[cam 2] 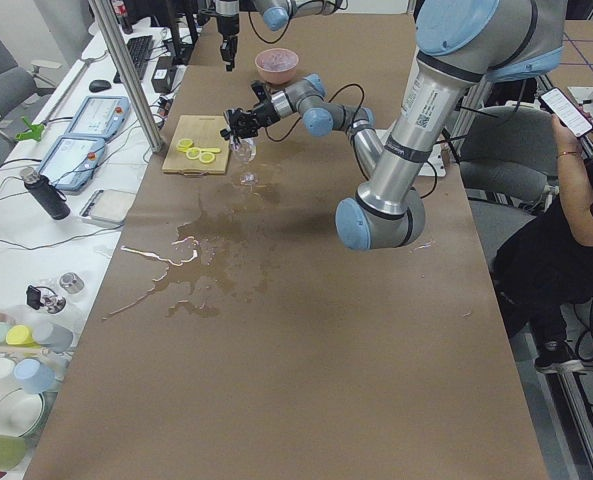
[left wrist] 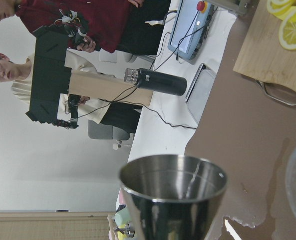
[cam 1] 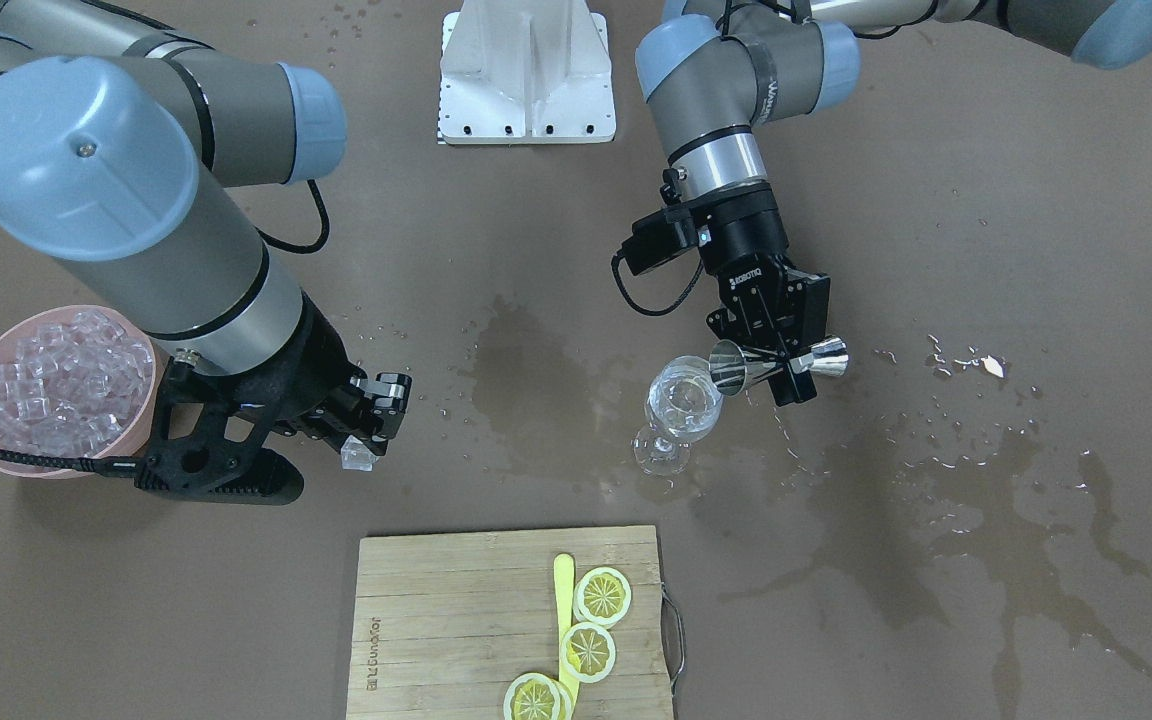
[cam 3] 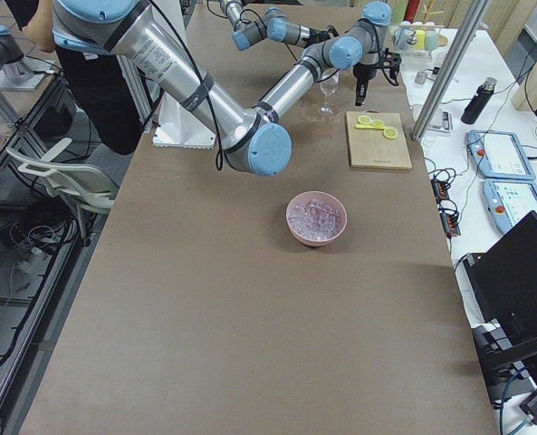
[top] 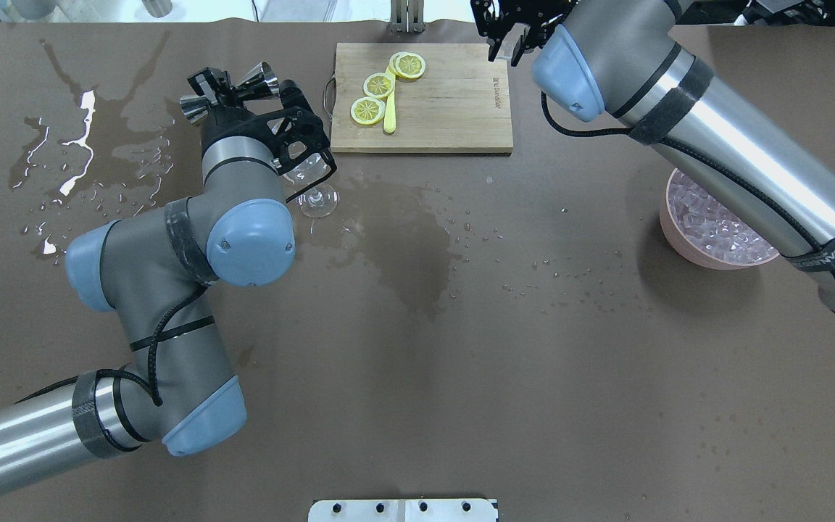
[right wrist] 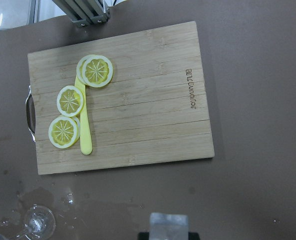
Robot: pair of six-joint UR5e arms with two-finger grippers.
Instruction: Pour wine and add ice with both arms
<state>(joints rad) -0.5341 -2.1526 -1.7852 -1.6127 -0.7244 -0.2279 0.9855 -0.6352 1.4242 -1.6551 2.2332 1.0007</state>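
Left arm [cam 2: 416, 120] is stretched over wine glass [cam 2: 244, 152] beside cutting board [cam 2: 186, 166]; pink bowl [cam 2: 277, 66] is placed beyond; table [cam 2: 276, 400] is wetted by spill [cam 2: 226, 255].

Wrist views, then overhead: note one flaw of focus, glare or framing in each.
Left wrist view: the scene lies sideways; the jigger is cropped at the bottom. Right wrist view: the ice cube is blurred; the cutting board is sharp. Overhead view: the spilled liquid glares white.
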